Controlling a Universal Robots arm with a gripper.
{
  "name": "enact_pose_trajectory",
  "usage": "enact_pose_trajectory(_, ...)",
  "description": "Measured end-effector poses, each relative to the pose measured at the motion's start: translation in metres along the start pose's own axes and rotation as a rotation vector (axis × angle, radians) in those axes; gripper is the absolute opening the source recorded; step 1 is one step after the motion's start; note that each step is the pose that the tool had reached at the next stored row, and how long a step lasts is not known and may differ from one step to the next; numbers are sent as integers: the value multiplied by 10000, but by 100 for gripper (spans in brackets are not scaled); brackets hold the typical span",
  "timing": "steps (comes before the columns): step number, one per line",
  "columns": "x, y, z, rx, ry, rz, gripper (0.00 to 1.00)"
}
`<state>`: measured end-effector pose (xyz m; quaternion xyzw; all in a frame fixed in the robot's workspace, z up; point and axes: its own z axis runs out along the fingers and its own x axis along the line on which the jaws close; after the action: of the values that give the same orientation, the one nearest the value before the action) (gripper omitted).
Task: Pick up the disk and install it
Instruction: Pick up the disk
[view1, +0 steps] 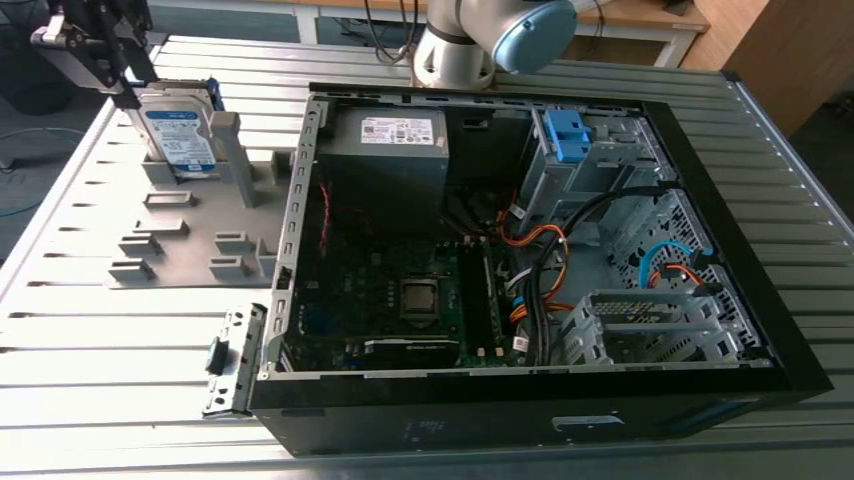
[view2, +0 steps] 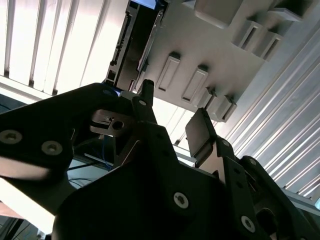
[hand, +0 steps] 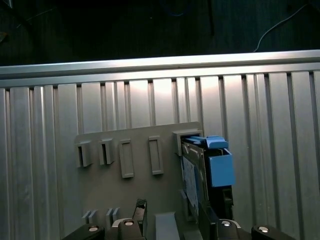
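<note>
our black two-finger gripper hangs part open over the upright blue-framed silver disk; if it is misaligned, a finger could jam against the disk's edge.

End effector at upright disk in rack.

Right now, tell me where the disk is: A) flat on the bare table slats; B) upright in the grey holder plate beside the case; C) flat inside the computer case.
B: the disk stands on edge in the grey holder plate, at the exterior view's left of the open computer case.
</note>
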<state>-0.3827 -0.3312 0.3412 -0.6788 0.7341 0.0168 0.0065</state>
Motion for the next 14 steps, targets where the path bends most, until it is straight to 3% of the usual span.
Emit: enact_pose_trajectory(14, -79, 6, 27, 4, -2, -2, 53)
